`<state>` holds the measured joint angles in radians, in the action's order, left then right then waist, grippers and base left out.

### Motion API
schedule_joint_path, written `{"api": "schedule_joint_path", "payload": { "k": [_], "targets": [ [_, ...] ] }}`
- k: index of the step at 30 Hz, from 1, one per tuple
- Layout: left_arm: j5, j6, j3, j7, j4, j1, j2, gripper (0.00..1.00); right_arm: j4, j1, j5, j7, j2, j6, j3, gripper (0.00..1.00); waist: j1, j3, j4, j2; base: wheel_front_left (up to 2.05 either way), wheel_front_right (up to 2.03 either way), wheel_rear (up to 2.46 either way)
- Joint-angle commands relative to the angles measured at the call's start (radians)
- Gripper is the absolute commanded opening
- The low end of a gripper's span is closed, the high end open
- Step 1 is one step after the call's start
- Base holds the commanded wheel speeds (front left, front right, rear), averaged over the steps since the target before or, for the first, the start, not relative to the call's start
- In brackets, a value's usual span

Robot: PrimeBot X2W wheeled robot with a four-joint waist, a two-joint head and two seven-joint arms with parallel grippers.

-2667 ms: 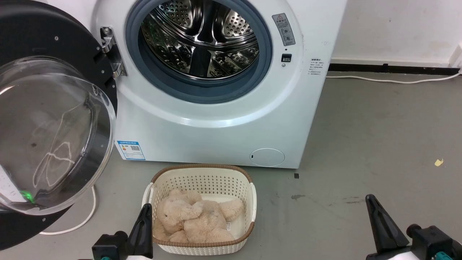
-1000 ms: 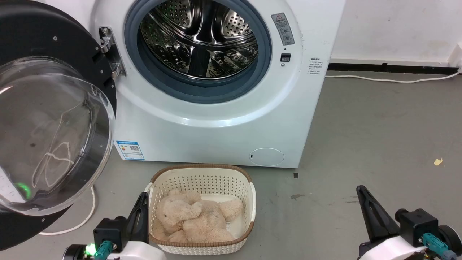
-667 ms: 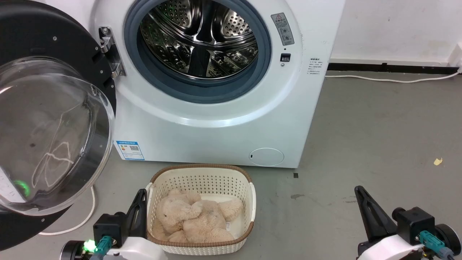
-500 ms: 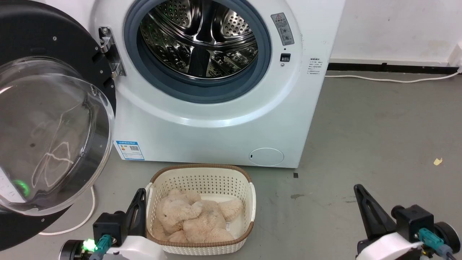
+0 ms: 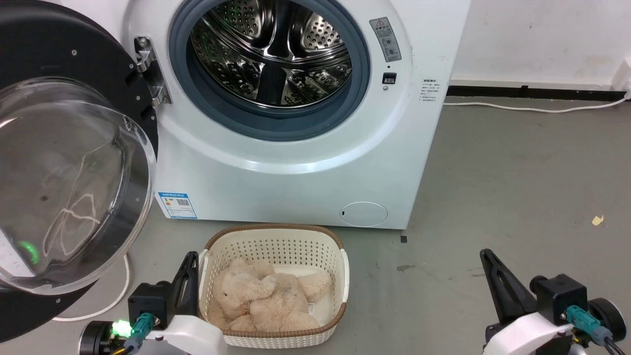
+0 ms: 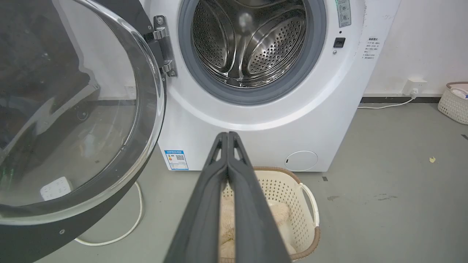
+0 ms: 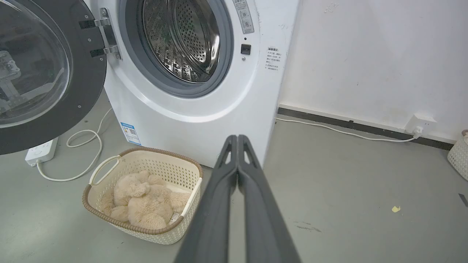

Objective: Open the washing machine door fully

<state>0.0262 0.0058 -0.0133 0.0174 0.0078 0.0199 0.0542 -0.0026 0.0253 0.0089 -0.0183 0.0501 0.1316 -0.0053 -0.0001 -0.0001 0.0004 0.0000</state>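
The white washing machine (image 5: 296, 177) (image 6: 278, 120) (image 7: 204, 106) stands ahead, its steel drum exposed. The washing machine door (image 5: 69, 49) (image 6: 69, 109) (image 7: 47, 73), glossy black with a bulging clear glass bowl, hangs swung wide out on its hinge at the machine's left. My left gripper (image 5: 190, 259) (image 6: 228, 136) is shut and empty, held well above the basket's height, well short of the door. My right gripper (image 5: 485, 256) (image 7: 237, 138) is also shut and empty, high over the floor to the right of the machine.
A cream basket (image 5: 276, 236) (image 7: 120, 219) holding a beige plush toy (image 5: 261, 296) sits on the grey floor before the machine. A white cable (image 5: 118, 291) and power strip (image 7: 40, 149) lie under the door. Another basket (image 6: 453, 102) stands by the right wall.
Both arms have moved slightly forward, each gripper edging left in the head view. The door and basket have not moved.
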Motion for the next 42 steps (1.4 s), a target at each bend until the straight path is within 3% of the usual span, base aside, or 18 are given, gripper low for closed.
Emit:
{"api": "schedule_joint_path", "payload": {
  "k": [1, 42],
  "targets": [
    [-0.013, -0.003, 0.007, -0.007, -0.005, -0.014, -0.001, 0.00, 0.002, -0.019, -0.006, 0.007, 0.000, -0.001, 0.003, 0.00, 0.0001, 0.000, 0.000, 0.0000, 0.00, 0.00, 0.00],
    [-0.026, -0.006, 0.013, -0.017, -0.008, -0.020, -0.004, 0.00, 0.003, -0.025, -0.009, 0.018, 0.000, -0.001, 0.005, 0.00, 0.0001, 0.000, 0.000, 0.0000, 0.00, 0.00, 0.00]
  ]
}}
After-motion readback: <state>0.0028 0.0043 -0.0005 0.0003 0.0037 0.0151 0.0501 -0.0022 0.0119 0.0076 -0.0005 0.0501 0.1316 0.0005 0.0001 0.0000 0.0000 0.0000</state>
